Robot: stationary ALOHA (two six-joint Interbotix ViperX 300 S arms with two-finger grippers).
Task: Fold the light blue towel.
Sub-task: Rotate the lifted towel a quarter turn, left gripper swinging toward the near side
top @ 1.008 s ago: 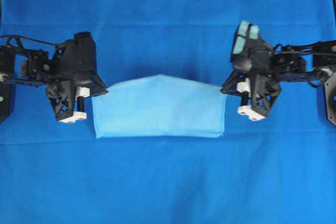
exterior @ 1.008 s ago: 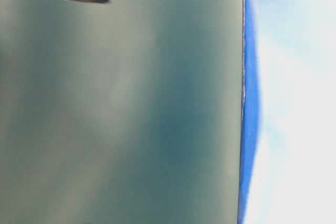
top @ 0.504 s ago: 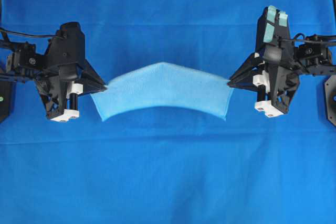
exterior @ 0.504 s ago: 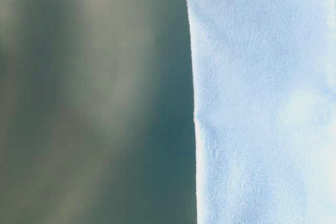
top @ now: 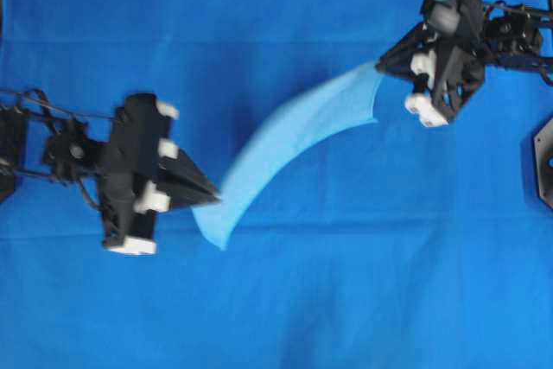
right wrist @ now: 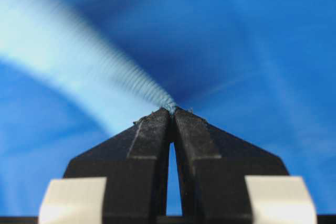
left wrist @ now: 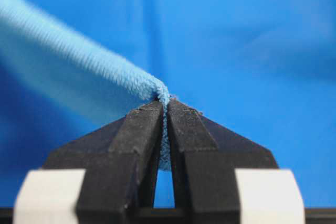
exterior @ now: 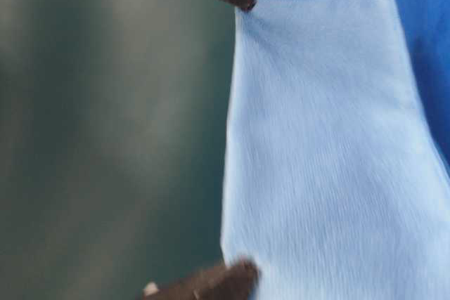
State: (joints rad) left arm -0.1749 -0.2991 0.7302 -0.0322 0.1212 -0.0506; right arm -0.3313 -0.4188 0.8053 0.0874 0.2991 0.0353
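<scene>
The light blue towel (top: 289,140), folded double, hangs in the air as a curved band between both grippers, running from lower left to upper right above the table. My left gripper (top: 212,197) is shut on its lower-left corner; the cloth (left wrist: 94,72) is pinched between the black fingertips (left wrist: 144,116). My right gripper (top: 380,65) is shut on the upper-right corner, and the towel (right wrist: 89,72) streams away to the left of its tips. In the table-level view the towel (exterior: 323,145) hangs like a sheet, held at the top by one gripper (exterior: 242,1).
The deep blue table cloth (top: 285,300) covers the whole table under the towel. A black fixture (top: 544,162) sits at the right edge and part of the left arm's base (top: 9,149) at the left edge.
The towel has been lifted off the table and turned. My left gripper swung toward the near side and rightward, my right gripper toward the far side, so the towel now runs diagonally.
</scene>
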